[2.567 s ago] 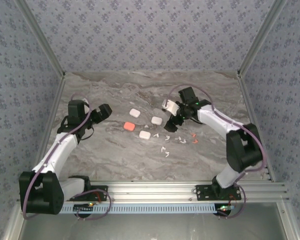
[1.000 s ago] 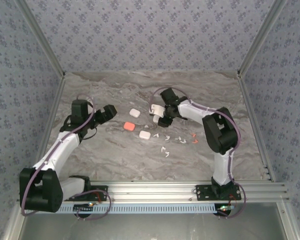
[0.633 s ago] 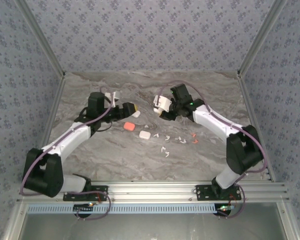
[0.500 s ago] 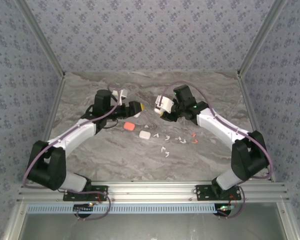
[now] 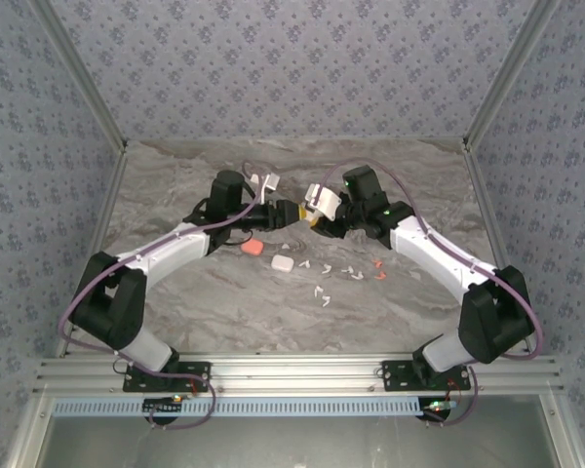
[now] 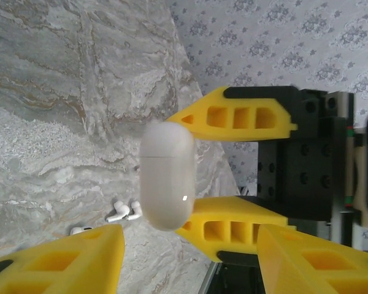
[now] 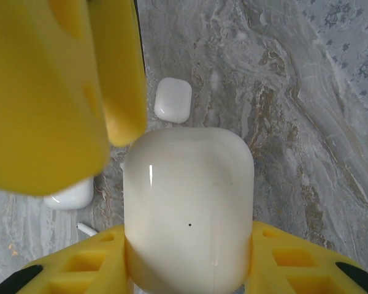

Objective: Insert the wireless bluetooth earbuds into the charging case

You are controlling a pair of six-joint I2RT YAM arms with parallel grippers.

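The left arm has swung in from the left side to mid-frame. Its left gripper (image 5: 296, 210), jaws apart and holding nothing, faces the right gripper (image 5: 315, 221), which is clamped on the white charging case (image 7: 189, 208). The earbuds (image 5: 323, 292) lie scattered on the table (image 5: 224, 317) just below centre.

- A grey marbled tabletop (image 5: 224, 302) with pale veins lies across the middle of the top view.
- Walls (image 5: 292, 68) papered in a blue-grey floral print rise behind it and at both sides.
- Aluminium posts (image 5: 83, 83) slant down from the upper corners.
- A slotted aluminium rail (image 5: 302, 370) crosses the bottom.
- The light is soft and even.
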